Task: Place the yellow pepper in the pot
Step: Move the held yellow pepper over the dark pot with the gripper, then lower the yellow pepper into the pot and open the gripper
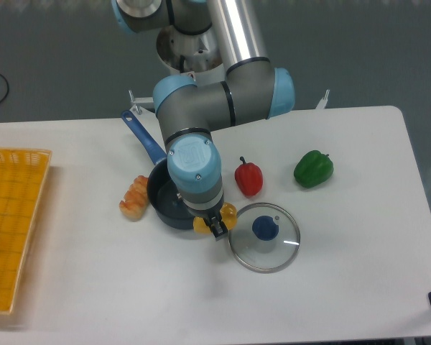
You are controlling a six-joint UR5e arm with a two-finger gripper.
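Observation:
The yellow pepper (228, 213) shows as glossy yellow-orange lumps on both sides of the black fingers of my gripper (215, 224), which is shut on it. It is held at the front right rim of the dark navy pot (161, 198), whose blue handle (145, 136) points to the back left. The arm's wrist hides much of the pot's inside. I cannot tell whether the pepper touches the rim.
A round glass lid with a blue knob (265, 228) lies just right of the gripper. A red pepper (248, 177) sits behind the lid and a green pepper (313, 168) further right. A croissant-like pastry (134, 198) lies left of the pot. A yellow basket (11, 223) is at the far left.

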